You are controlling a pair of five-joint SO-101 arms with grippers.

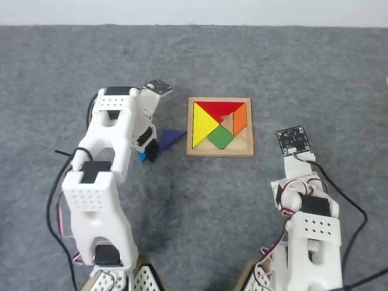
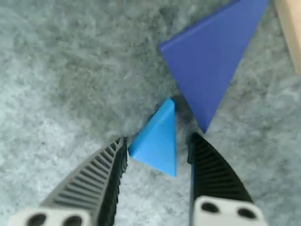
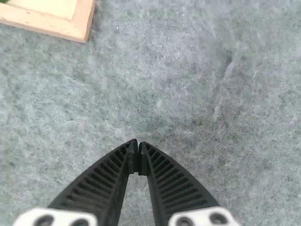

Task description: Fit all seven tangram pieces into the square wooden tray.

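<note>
Left gripper (image 2: 158,140): jaws apart, straddling small light-blue triangle (image 2: 156,147) on surface (image 1: 182,212), apex pointing away, toward dark-blue triangle (image 2: 214,56); tray (image 1: 220,151) beyond, partly filled. Right gripper (image 3: 138,147): closed, empty, farther off.

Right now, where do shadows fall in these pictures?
Left wrist view: a dark shadow between the small triangle and the big triangle. Right wrist view: a faint one on the mat ahead of the right gripper. High view: even light.

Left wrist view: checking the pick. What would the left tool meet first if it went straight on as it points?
Probably the light blue triangle, sitting inside the open left tool; the dark blue triangle lies beyond, though depth is unclear.
</note>
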